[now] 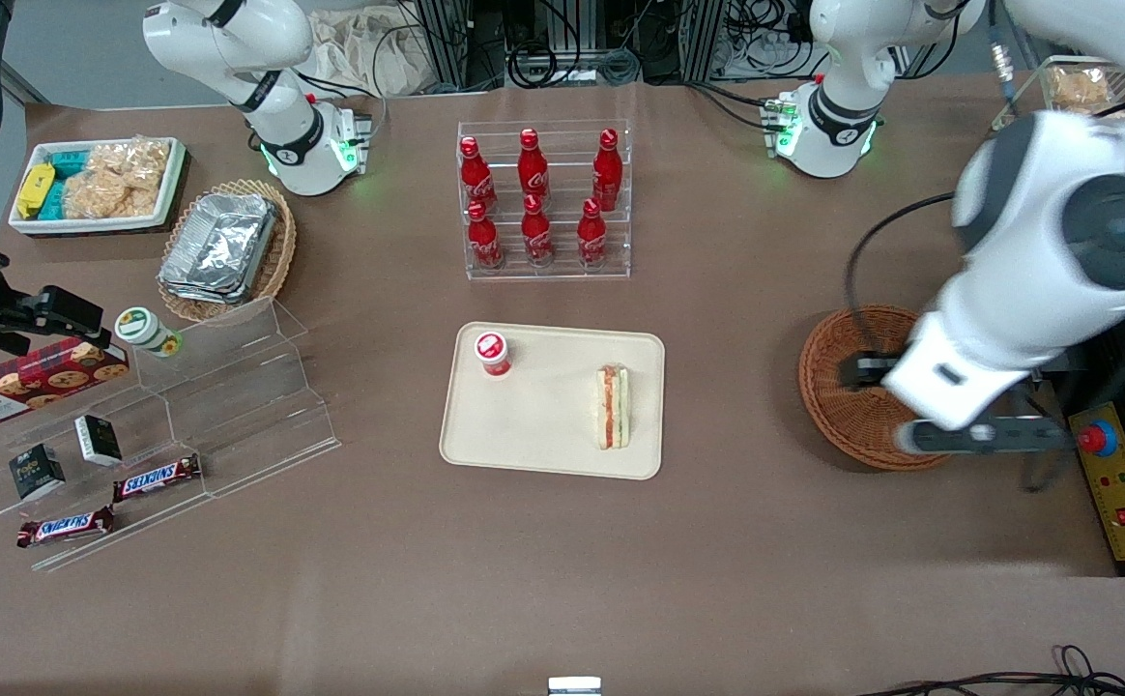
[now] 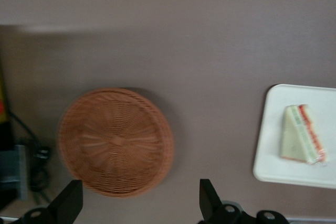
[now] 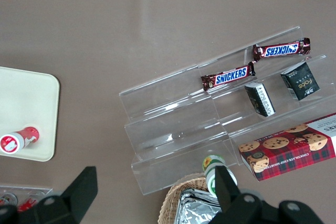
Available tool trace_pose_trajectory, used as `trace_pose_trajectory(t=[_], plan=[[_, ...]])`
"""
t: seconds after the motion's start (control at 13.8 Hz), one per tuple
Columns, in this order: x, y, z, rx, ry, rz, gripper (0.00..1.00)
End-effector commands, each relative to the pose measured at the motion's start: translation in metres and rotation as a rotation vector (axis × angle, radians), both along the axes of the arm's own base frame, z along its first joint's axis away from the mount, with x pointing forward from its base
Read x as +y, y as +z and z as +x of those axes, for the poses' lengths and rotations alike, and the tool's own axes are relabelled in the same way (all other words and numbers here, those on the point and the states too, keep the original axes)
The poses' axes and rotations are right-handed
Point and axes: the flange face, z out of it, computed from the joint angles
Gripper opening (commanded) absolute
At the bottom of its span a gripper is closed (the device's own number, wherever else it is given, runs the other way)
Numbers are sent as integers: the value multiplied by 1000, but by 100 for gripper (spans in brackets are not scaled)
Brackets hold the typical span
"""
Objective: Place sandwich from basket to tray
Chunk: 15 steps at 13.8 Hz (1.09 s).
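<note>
Your flat rectangular cream-beige plastic tray (image 1: pixel 548 425) lies mid-table, with the round reddish-brown woven wicker basket (image 2: pixel 115 141) well apart toward the working arm's end. The triangular white-bread sandwich (image 1: pixel 613 406) with orange-red and green layers rests on that tray near a small red-capped cup (image 1: pixel 492 353). Your black two-finger gripper (image 2: pixel 139 205) hovers above the basket, spread wide and holding nothing

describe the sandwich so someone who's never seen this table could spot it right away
Find the cream tray at the table's middle, nearer the front camera than the cola bottle rack. The sandwich lies on it, a pale wedge striped orange and green, unlike the small red-capped bottle beside it. The gripper hangs open above the empty basket.
</note>
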Motion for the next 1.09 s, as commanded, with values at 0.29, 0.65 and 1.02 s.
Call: trace_pose_trajectory(t=[0.29,0.65,1.02], plan=[[130,36,-36,-7,-140,41,100],[135,64,-52,-43,-139,42,100],[133,85,-56,6,-53,-40,100]])
